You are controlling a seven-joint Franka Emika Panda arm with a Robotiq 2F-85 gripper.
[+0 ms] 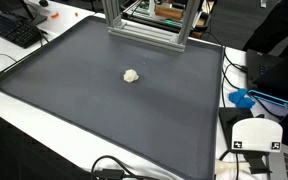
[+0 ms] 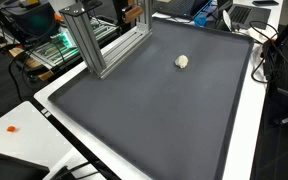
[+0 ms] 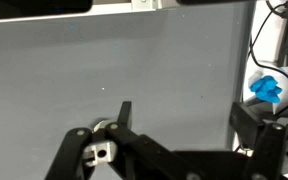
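Note:
A small white crumpled lump [image 1: 131,75] lies alone near the middle of a dark grey mat [image 1: 84,110]; it also shows in the other exterior view [image 2: 182,61] on the mat [image 2: 154,110]. My gripper [image 3: 184,110] shows only in the wrist view. Its two black fingers are spread wide apart with nothing between them, above bare grey mat [image 3: 114,60]. The lump does not clearly show in the wrist view. The arm itself is out of sight in both exterior views.
An aluminium frame [image 1: 149,25] [image 2: 99,45] stands at one mat edge. A blue object [image 1: 242,98] [image 3: 267,88] and cables lie on the white table beside the mat. A keyboard [image 1: 14,30] and a white tagged device [image 1: 256,135] sit off the mat.

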